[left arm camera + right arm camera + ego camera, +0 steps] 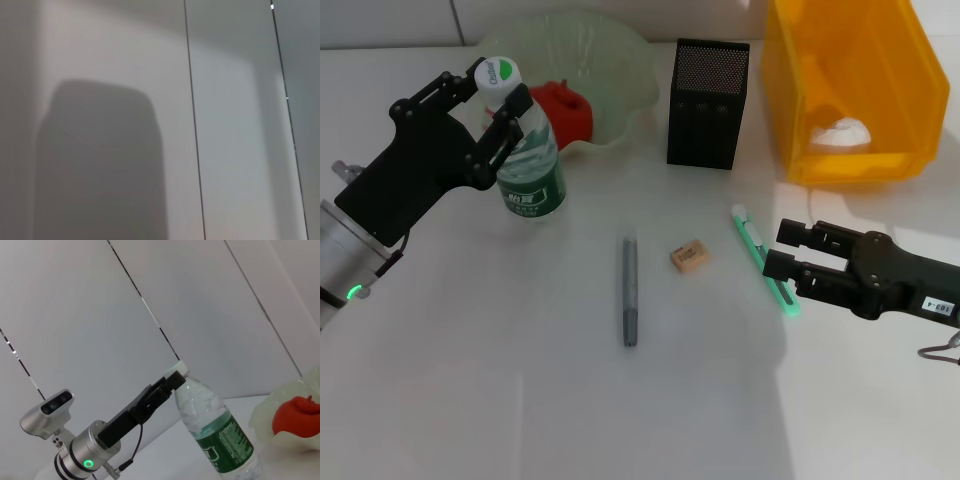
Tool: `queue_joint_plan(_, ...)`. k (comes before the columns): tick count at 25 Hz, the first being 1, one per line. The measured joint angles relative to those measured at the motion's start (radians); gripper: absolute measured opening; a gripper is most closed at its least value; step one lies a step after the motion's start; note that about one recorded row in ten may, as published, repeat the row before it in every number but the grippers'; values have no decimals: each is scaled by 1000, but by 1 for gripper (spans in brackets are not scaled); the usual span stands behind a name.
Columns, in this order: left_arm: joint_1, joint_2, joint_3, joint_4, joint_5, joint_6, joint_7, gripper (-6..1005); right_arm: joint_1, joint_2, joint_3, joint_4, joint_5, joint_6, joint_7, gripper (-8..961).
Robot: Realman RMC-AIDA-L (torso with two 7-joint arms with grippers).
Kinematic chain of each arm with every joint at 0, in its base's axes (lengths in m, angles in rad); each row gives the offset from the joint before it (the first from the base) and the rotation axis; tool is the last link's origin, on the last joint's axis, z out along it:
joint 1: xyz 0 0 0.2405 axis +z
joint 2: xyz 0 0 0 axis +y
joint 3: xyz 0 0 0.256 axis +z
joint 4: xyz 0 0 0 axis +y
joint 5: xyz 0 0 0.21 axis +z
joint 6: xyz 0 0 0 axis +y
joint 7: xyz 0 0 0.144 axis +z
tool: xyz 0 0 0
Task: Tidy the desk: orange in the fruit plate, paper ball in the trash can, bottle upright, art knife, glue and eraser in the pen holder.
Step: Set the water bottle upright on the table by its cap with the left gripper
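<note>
We start with the art knife, the green-and-white strip lying flat at centre right of the head view, its long axis running from upper left to lower right. Its lower end passes right under our right gripper, whose two black fingers are spread apart, both tips at the right side of the knife, holding nothing. So the knife lies below and just past those fingertips, and we judge the right arm to be the one placed to take it; the grip would go across the narrow width, not along the length.

Left of the knife sits the small tan eraser, and further left the grey glue stick, lying nearly straight up and down the frame. The black mesh pen holder stands above them at top centre, with the yellow trash can at upper right, a white paper ball already inside.

At upper left the bottle stands upright, our left gripper closed around its neck just under the cap. Behind it the pale green fruit plate holds the red-orange fruit.
</note>
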Motion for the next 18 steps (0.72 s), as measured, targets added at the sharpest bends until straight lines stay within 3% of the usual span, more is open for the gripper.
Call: queue_joint_plan(18, -15, -1, -3, -71, -19, -35, 45, 486, 6, 2, -5, 16, -1, 15, -2, 704)
